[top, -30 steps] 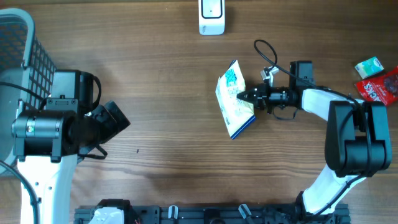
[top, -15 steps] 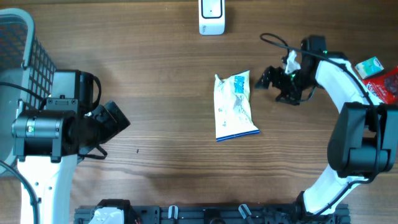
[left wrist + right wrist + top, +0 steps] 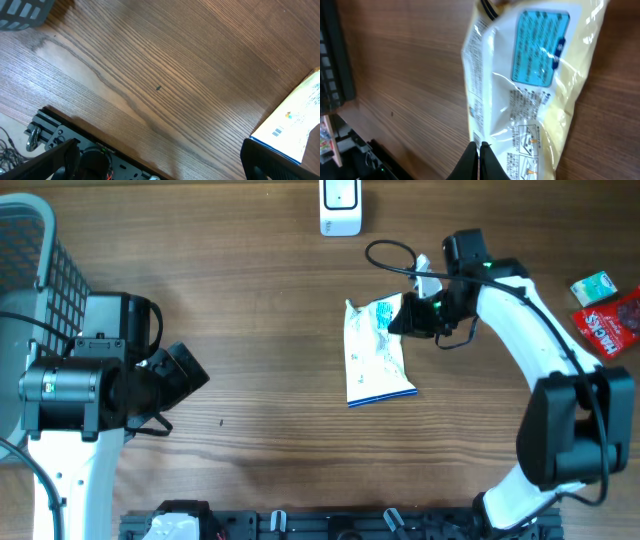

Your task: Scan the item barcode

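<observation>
A white-and-yellow plastic bag [image 3: 376, 355] lies flat on the wooden table [image 3: 260, 300]. The right gripper [image 3: 397, 326], pressed together, hovers above it. The left gripper [image 3: 178, 380] hangs spread, well apart from the bag.

The worktop [image 3: 250, 310] is brown wood with clear grain and a dull satin finish. The packet [image 3: 375, 355] is glossy, crinkled plastic film that catches glare. At the upper left, the basket [image 3: 62, 275] is matt grey lattice. The scanner [image 3: 340, 205] is smooth white plastic.
</observation>
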`<action>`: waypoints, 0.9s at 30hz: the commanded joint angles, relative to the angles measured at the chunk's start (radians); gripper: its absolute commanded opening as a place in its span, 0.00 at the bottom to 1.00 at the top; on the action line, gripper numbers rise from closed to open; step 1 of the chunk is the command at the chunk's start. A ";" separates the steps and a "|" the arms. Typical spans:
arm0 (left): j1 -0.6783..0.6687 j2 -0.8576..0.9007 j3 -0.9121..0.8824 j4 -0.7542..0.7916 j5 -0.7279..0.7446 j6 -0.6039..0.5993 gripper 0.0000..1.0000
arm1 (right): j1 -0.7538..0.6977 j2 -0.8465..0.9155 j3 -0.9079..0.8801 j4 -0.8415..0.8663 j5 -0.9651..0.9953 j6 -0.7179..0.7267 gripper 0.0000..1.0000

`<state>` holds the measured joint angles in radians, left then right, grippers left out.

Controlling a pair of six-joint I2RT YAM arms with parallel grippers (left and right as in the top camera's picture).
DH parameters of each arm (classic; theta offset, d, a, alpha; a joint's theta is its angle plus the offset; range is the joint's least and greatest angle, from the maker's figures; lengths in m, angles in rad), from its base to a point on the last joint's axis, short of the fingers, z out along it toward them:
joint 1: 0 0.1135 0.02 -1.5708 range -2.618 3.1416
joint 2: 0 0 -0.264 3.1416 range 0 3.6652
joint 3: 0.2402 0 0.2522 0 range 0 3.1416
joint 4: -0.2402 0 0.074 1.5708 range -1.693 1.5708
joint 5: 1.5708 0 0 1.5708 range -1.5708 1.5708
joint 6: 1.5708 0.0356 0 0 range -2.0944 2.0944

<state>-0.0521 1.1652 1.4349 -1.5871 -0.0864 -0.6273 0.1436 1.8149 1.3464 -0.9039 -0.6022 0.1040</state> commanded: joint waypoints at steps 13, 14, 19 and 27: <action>0.005 0.000 0.000 0.000 0.000 -0.013 1.00 | 0.119 0.187 -0.148 0.244 0.321 0.255 0.04; 0.005 0.000 0.000 0.000 0.000 -0.013 1.00 | 0.119 0.180 -0.143 0.230 0.334 0.233 0.04; 0.005 0.000 0.000 0.000 0.000 -0.013 1.00 | 0.114 0.087 -0.003 0.029 0.421 0.180 0.05; 0.005 0.000 0.000 0.000 0.000 -0.013 1.00 | 0.135 -0.029 0.138 -0.144 0.482 0.103 0.37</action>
<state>-0.0521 1.1652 1.4349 -1.5867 -0.0864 -0.6273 0.2615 1.8175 1.4681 -1.0203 -0.2073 0.2340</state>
